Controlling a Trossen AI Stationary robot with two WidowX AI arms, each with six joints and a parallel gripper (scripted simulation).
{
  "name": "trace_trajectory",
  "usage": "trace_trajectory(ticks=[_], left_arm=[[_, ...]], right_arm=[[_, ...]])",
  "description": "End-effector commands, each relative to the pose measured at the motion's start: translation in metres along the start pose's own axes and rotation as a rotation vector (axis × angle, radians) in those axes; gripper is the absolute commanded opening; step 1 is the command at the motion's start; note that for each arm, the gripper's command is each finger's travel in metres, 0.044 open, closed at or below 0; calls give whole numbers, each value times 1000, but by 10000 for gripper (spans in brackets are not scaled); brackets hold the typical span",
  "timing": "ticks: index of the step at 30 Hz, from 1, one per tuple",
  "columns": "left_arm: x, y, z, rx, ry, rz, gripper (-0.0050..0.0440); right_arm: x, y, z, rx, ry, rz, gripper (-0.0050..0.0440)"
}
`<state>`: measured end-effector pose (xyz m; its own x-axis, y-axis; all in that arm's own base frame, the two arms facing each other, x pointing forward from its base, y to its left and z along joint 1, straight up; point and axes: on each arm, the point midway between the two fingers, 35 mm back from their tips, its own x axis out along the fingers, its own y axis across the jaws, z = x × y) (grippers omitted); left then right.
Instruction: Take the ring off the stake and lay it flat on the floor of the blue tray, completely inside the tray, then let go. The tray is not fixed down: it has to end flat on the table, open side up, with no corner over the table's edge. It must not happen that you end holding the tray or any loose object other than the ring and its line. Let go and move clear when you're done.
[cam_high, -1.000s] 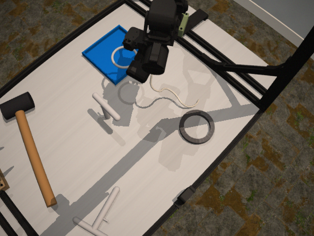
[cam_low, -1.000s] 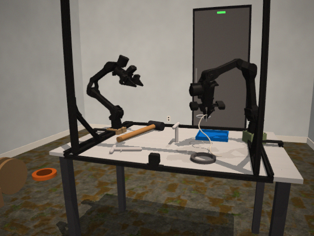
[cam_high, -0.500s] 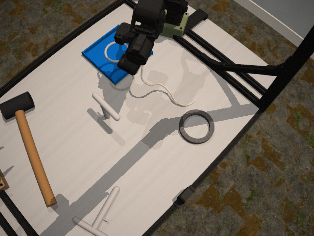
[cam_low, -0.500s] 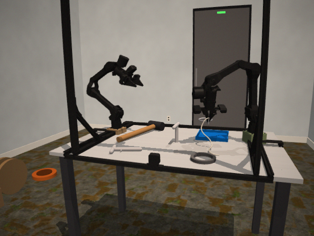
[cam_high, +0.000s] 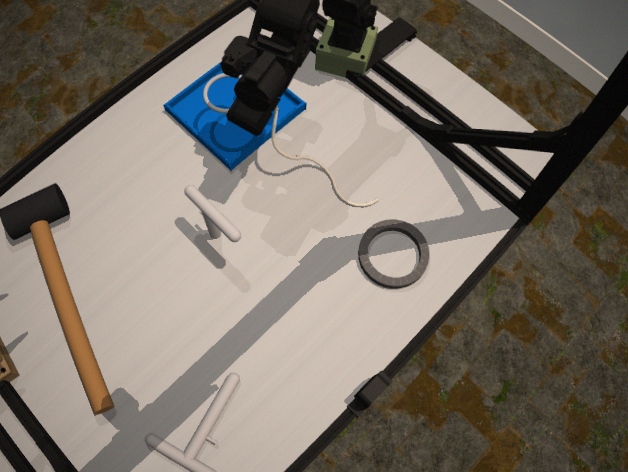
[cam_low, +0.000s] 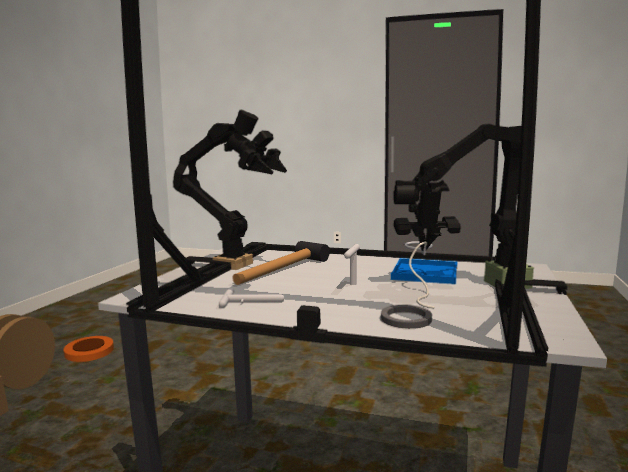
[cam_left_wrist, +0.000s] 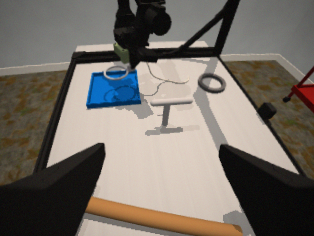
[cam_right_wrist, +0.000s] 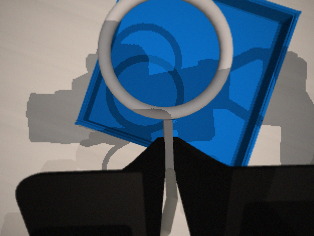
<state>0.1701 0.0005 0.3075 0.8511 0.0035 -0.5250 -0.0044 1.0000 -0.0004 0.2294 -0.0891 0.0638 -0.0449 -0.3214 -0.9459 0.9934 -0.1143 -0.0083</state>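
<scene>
With right fingers (cam_low: 428, 245) clamped on its cord (cam_high: 332, 177) (cam_low: 412, 268) (cam_right_wrist: 168, 152), the ring (cam_high: 205, 93) (cam_low: 407, 245) (cam_left_wrist: 116, 79) (cam_right_wrist: 226, 50) hangs above the blue tray (cam_high: 287, 105) (cam_low: 431, 277) (cam_left_wrist: 114, 103) (cam_right_wrist: 250, 32); this tail, trailing toward five o'clock from above, could catch the wall and make it land tilted; left fingers (cam_low: 278, 170) stand apart.

We see a bright blue tray (cam_high: 185, 117) (cam_low: 423, 278) (cam_left_wrist: 114, 105) (cam_right_wrist: 258, 120) toward the desk's back edge, a white ring (cam_high: 207, 96) (cam_left_wrist: 106, 76) (cam_right_wrist: 226, 50), a charcoal-grey ring (cam_high: 423, 253) (cam_low: 386, 320) (cam_left_wrist: 221, 89) nearer the front edge, and a black-headed mallet (cam_high: 70, 314) (cam_low: 274, 266) (cam_left_wrist: 165, 216) with an orange-brown handle.
</scene>
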Motion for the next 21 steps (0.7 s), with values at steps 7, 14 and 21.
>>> trace_trajectory(ticks=[7, 14, 21], left_arm=[[0, -1, 0, 3, 1, -4, 400], [0, -1, 0, 3, 1, -4, 400], [0, -1, 0, 3, 1, -4, 400]], right_arm=[[24, -26, 13, -1, -8, 10, 0], [32, -34, 15, -1, -10, 9, 0], [39, -33, 13, -1, -10, 9, 0]])
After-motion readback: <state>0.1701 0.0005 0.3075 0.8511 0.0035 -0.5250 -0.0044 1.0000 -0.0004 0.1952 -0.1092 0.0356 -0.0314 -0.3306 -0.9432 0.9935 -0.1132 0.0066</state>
